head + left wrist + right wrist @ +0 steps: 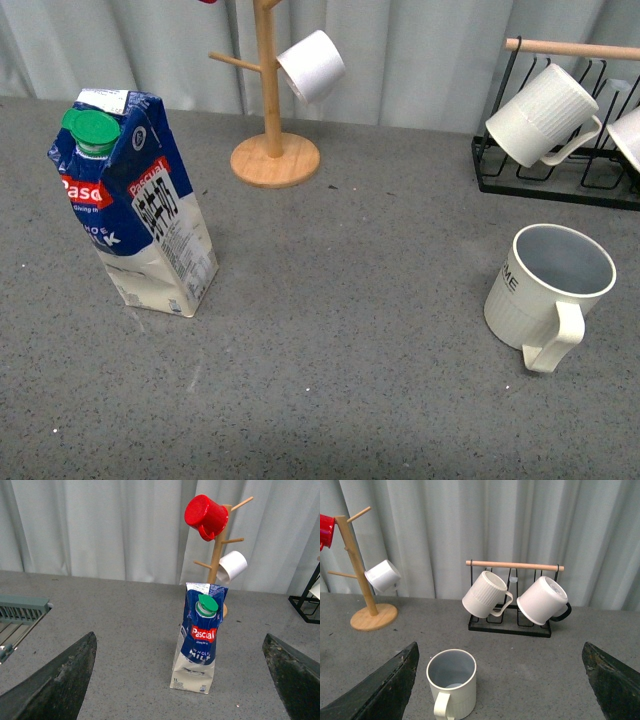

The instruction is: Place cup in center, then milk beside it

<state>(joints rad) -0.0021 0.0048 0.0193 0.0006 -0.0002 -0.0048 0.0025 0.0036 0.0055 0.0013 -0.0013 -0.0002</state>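
Note:
The cup (548, 285) stands upright at the right of the grey table, cream-white and smooth, grey-blue inside, with its handle toward the front edge. The milk (140, 210), a blue-and-white carton with a green cap, stands upright at the left. Neither arm shows in the front view. My left gripper (180, 636) is open, and the milk (197, 645) stands ahead of it, between the lines of its dark fingers (65, 675). My right gripper (500, 647) is also open, holding nothing. The cup (451, 682) sits just inside its left finger (390, 685), not touching it.
A wooden mug tree (272, 150) at the back centre carries a small smooth white cup (312, 65) and a red mug (206, 516). A black wire rack (560, 175) at the back right holds hanging mugs (485, 595). A grey slatted tray (22, 610) lies far left.

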